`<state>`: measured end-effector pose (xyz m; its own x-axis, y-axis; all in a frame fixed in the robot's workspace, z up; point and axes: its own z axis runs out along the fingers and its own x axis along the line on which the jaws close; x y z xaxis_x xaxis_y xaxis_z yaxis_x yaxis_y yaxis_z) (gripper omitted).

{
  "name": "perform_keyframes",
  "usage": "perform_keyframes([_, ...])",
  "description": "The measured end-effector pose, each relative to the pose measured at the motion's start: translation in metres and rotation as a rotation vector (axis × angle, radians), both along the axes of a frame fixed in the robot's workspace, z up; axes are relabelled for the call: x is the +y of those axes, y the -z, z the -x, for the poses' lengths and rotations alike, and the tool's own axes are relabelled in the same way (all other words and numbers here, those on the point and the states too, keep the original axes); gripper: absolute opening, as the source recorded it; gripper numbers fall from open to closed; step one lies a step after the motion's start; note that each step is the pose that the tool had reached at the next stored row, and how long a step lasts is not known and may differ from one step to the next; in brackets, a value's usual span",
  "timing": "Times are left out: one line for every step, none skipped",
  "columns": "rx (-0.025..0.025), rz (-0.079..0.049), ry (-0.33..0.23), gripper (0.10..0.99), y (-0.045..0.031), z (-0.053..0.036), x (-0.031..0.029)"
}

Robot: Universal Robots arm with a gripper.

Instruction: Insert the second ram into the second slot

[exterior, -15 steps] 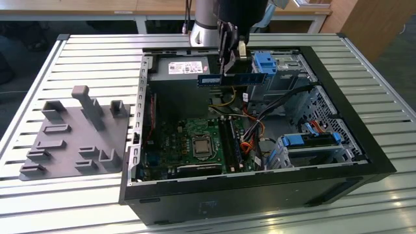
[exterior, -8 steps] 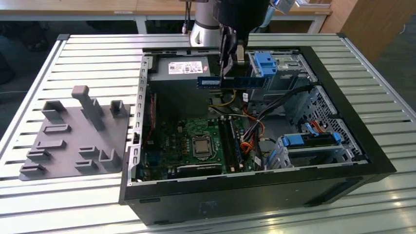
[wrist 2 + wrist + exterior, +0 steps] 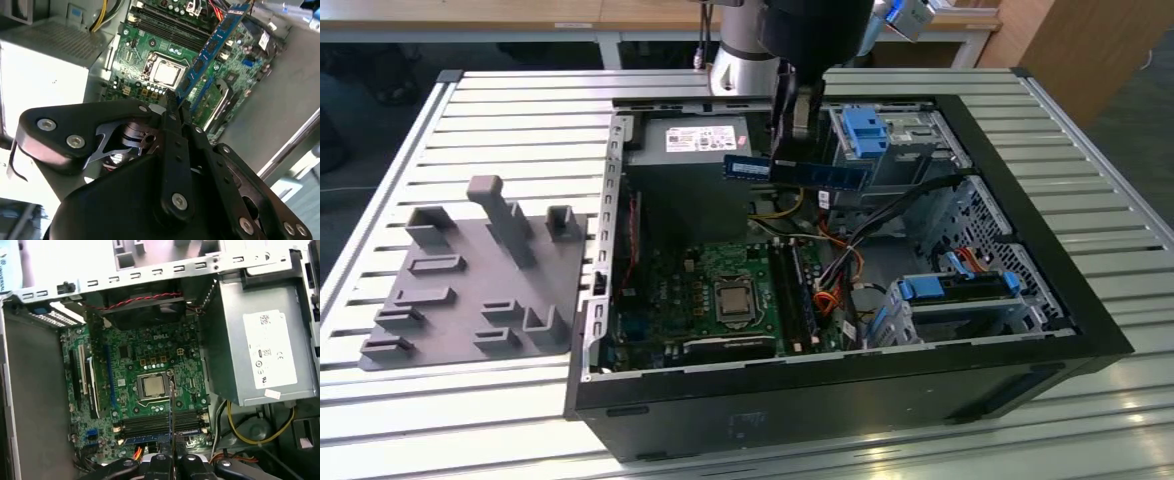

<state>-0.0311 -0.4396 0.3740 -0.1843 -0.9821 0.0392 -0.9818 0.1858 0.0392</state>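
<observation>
Carrying step: my claw is clenched on the thin blue-green ram stick, held above the open black computer case; seating it, I judge, needs careful alignment with the memory slots.

claw pinching second ram, green motherboard beyond

The arm reaches down from the top of the exterior view, and its wrist points straight down. The gripper hangs up in the air, and its two black fingers are pressed close together on the second ram, which sticks out level on both sides of them. In both wrist views the fingers lie side by side and pinch the thin stick right at their tips.
</observation>
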Motion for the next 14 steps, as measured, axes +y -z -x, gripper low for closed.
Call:
perform_keyframes([0.0000, 0.000, 0.018, 0.141, 0.0005, 0.0000, 0.0000])
perform_keyframes([0.0000, 0.000, 0.038, 0.141, 0.0010, 0.0000, 0.0000])
perform_keyframes([0.0001, 0.000, 0.056, 0.141, 0.0013, 0.0000, 0.0000])
perform_keyframes([0.0001, 0.000, 0.074, 0.141, 0.0016, 0.0000, 0.0000])
perform_keyframes([0.0000, 0.000, 0.092, 0.141, 0.0019, 0.0000, 0.0000])
perform_keyframes([0.0001, 0.000, 0.110, 0.141, 0.0022, 0.0000, 0.0000])
perform_keyframes([0.0001, 0.000, 0.128, 0.141, 0.0024, 0.0000, 0.0000])
perform_keyframes([0.0001, 0.000, 0.147, 0.141, 0.0027, 0.0000, 0.0000])
perform_keyframes([0.0000, 0.000, 0.165, 0.141, 0.0029, 0.0000, 0.0000])
perform_keyframes([0.0000, 0.000, 0.183, 0.141, 0.0031, 0.0000, 0.0000])
perform_keyframes([0.0000, 0.000, 0.201, 0.141, 0.0034, 0.0000, 0.0000])
perform_keyframes([0.0000, 0.000, 0.218, 0.141, 0.0037, 0.0000, 0.0000])
perform_keyframes([0.0000, 0.000, 0.233, 0.141, 0.0039, 0.0000, 0.0000])
perform_keyframes([0.0000, 0.000, 0.248, 0.141, 0.0041, 0.0000, 0.0001])
